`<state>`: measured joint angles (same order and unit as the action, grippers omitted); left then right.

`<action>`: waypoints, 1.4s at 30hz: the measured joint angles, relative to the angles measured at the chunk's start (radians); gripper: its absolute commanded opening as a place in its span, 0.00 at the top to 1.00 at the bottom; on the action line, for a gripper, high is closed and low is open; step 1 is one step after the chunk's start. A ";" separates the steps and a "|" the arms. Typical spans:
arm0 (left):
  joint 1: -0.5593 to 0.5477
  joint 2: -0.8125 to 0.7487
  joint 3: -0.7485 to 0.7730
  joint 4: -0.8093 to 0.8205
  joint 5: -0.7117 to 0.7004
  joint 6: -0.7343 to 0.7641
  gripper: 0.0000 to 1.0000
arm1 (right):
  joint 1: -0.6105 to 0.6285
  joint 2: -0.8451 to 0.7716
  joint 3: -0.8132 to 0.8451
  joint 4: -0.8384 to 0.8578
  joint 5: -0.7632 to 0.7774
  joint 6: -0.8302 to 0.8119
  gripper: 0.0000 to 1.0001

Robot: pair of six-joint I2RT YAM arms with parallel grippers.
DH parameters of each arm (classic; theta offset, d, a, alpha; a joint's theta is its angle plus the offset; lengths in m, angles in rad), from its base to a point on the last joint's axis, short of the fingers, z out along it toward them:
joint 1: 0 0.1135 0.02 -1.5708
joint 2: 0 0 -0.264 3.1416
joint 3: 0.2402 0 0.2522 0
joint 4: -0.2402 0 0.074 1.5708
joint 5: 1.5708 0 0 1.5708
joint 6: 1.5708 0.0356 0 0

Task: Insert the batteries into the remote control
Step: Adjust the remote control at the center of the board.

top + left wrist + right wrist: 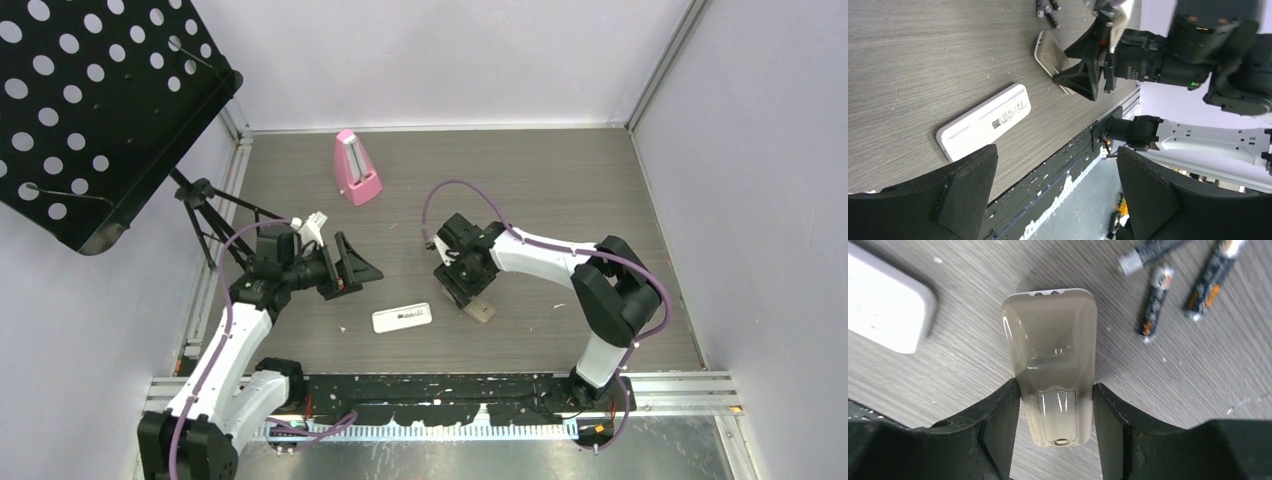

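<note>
A beige remote lies back side up on the table, its battery door closed. My right gripper is shut on its lower end, one finger against each side. It also shows in the top view under the right gripper. Three dark batteries lie loose on the table just beyond the remote; they also show in the left wrist view. No blue battery is in view. My left gripper is open and empty, held above the table to the left.
A white remote lies label side up between the arms, near the front rail; it also shows in the wrist views. A pink metronome stands at the back. A black perforated music stand overhangs the left.
</note>
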<state>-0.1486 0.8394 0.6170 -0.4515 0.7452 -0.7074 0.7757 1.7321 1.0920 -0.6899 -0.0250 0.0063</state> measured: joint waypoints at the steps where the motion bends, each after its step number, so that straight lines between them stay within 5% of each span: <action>1: -0.005 0.019 -0.006 0.014 0.000 -0.014 0.13 | 0.002 -0.004 0.000 0.024 -0.025 -0.015 0.60; 5: -0.042 0.106 -0.010 0.066 -0.012 -0.049 0.18 | 0.006 -0.026 -0.008 0.097 -0.101 -0.068 0.55; 11: -0.150 0.291 0.007 0.142 -0.081 -0.075 0.22 | 0.008 -0.039 -0.013 0.135 -0.134 -0.110 0.29; 19: -0.214 0.488 0.085 0.230 -0.161 -0.077 0.16 | 0.008 -0.064 -0.033 0.142 -0.073 -0.053 0.23; 25: -0.244 0.600 0.165 0.272 -0.210 -0.070 0.23 | 0.008 -0.276 -0.140 0.171 0.090 0.217 0.26; 33: -0.315 0.795 0.232 0.395 -0.224 -0.072 0.30 | 0.008 -0.469 -0.232 0.076 0.211 0.784 0.28; 42: -0.383 0.931 0.262 0.511 -0.226 -0.098 0.40 | 0.006 -0.502 -0.380 0.137 0.211 1.125 0.56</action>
<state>-0.5316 1.7706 0.8791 0.0593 0.5194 -0.8055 0.7822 1.2304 0.7116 -0.5529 0.1860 1.1313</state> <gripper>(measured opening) 0.612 0.500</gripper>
